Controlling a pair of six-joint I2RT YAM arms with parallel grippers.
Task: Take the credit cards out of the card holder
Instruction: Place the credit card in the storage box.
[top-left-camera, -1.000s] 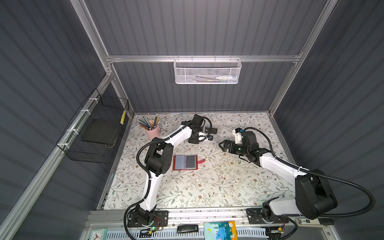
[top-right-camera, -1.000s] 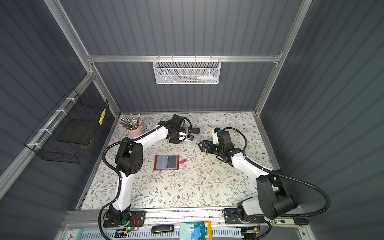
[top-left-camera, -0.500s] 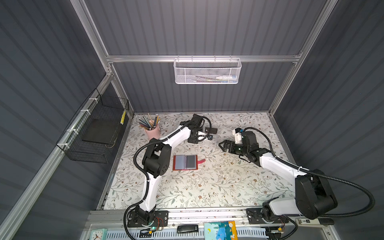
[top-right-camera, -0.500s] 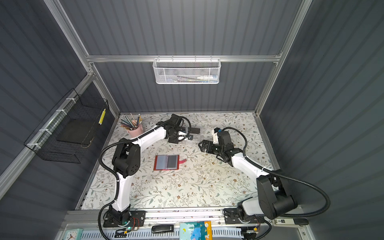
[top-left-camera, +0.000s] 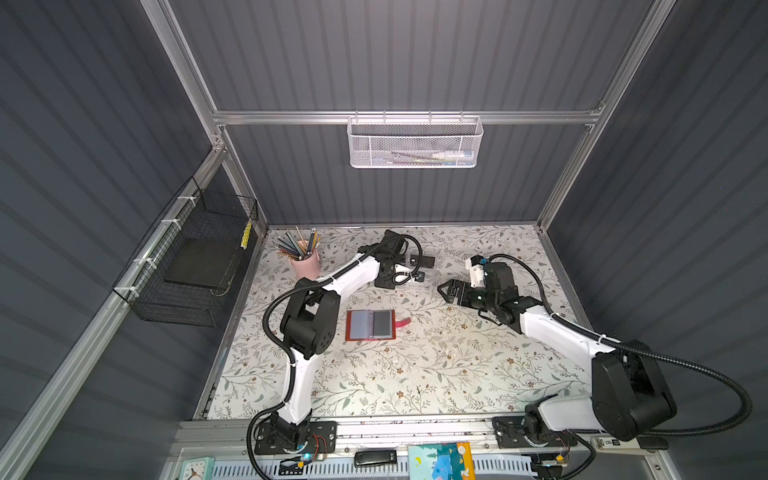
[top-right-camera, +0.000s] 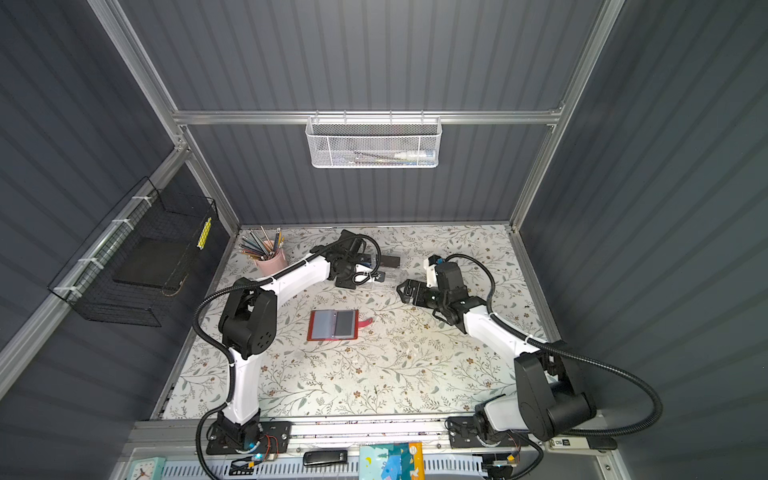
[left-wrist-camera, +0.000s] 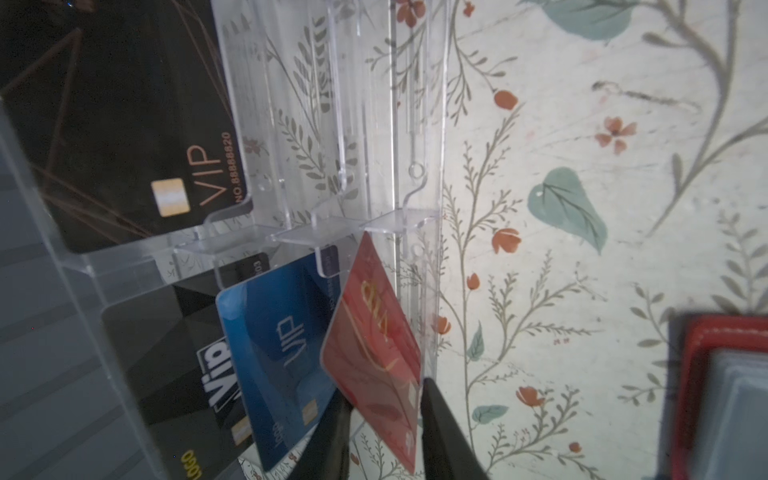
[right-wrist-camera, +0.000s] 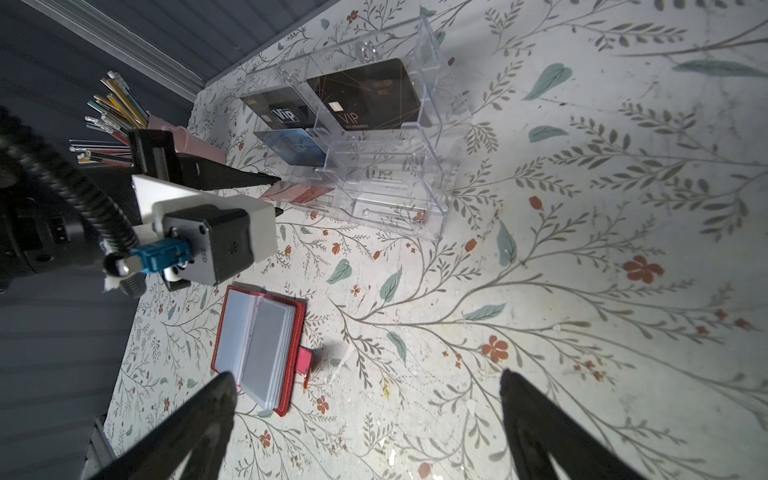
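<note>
While your left gripper (left-wrist-camera: 384, 392) straddles the red card (left-wrist-camera: 374, 332) in the clear box (left-wrist-camera: 374, 124) beside the blue card (left-wrist-camera: 282, 353) (pinching or freed, you cannot tell), your right gripper (right-wrist-camera: 365, 374) hovers spread wide and empty, apart from the card holder (top-left-camera: 370, 325), which lies open on the table (top-left-camera: 436, 374).

Table (top-left-camera: 415, 374) off-white, printed all over with grey-green leafy sprigs and small rust-red flowers. Card holder (top-left-camera: 370, 325) red cover, grey translucent sleeves; strap tab (top-left-camera: 402, 323) pinkish red. Acrylic box (left-wrist-camera: 374, 124) clear. Red card (left-wrist-camera: 374, 345) has gold lettering, blue card (left-wrist-camera: 278, 345) pale VIP, black card (left-wrist-camera: 183, 353) bold white Vip, second black card (left-wrist-camera: 124, 124) gold VIP plus thin copper lines. Cup (top-left-camera: 306, 266) pink. Mesh basket (top-left-camera: 413, 143) white, wire basket (top-left-camera: 187, 257) black. Walls (top-left-camera: 395, 54) dark grey, ribbed.
</note>
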